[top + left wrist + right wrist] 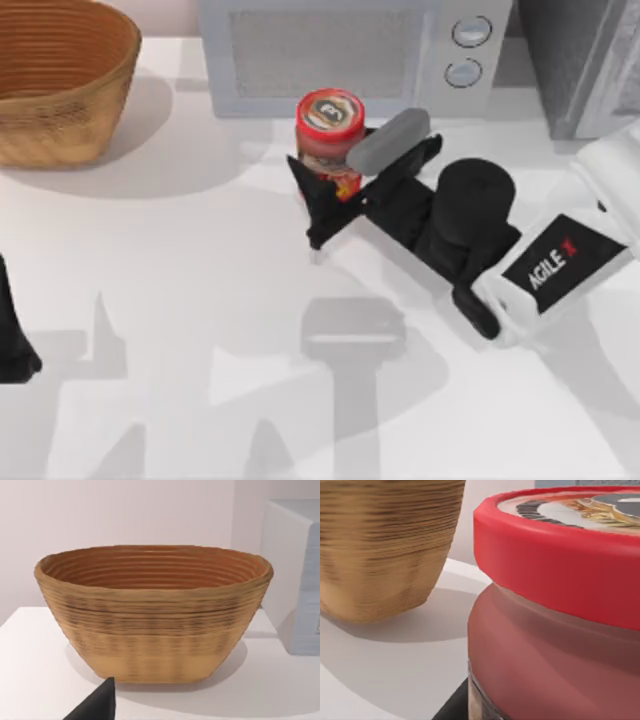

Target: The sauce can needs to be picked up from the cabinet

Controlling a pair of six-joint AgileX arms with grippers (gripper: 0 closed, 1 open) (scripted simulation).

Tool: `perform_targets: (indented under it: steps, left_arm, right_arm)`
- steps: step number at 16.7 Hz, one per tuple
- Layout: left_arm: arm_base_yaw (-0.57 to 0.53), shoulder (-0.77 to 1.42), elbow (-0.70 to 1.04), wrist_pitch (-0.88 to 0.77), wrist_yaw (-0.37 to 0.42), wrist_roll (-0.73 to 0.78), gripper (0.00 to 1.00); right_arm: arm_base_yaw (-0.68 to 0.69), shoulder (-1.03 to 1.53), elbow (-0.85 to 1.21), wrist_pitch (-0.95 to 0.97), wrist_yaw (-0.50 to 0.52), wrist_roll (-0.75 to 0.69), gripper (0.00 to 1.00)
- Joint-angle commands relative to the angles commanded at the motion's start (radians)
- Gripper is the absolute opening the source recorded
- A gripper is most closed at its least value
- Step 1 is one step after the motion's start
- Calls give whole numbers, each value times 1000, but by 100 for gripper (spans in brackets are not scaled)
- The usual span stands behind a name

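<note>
Basket of woven brown wicker (pixel 62 75) at table's far left, nothing inside. Red-lidded sauce can (pixel 330 135) upright on table, right gripper (pixel 345 195) clamped around it; left gripper (pixel 15 345) parked at left edge, can't tell its state.

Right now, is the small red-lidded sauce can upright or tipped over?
Upright. The top view shows the small red-lidded sauce can's round lid facing the camera, with the right gripper around its body; in the right wrist view the lid sits level.

Microwave (pixel 340 55) stands close behind the sauce can (pixel 329 135); bare table (pixel 200 300) lies in front.
</note>
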State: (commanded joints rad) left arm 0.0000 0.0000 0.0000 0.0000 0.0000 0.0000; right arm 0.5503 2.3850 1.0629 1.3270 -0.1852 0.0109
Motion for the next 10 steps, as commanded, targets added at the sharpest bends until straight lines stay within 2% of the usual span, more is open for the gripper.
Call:
perform_targets:
  steps: [1,10]
  left_arm:
    - [0,0,0,0,0,0,100]
    - [0,0,0,0,0,0,100]
  right_arm:
    - [0,0,0,0,0,0,0]
    - [0,0,0,0,0,0,68]
